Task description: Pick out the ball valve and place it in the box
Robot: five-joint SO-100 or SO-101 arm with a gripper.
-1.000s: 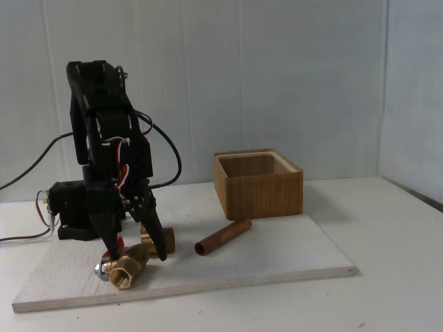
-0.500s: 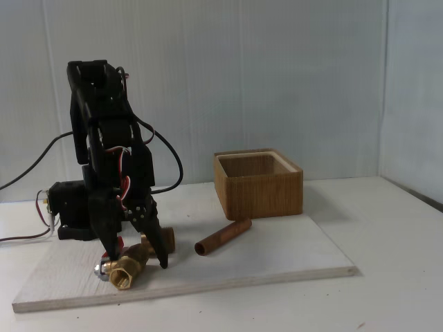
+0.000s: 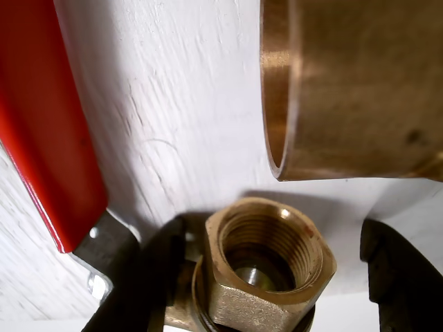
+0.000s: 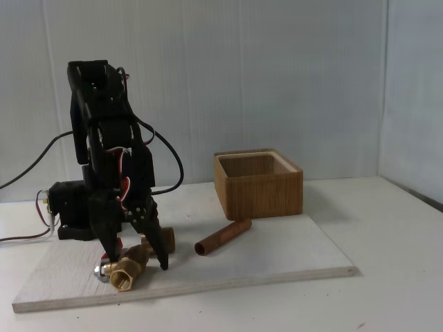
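The pincer (image 4: 136,266) was spread around the valve (image 4: 124,271) on the board (image 4: 263,259), one finger touching, the other apart; the box (image 4: 258,184) stood well apart.

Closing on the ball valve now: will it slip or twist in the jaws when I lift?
Probably heavy for its size: the ball valve looks like solid brass. Its smooth metal hex faces may slip against the fingers, which straddle the threaded end. The red lever juts off to one side, so it may tilt once lifted. The gripper still looks open.
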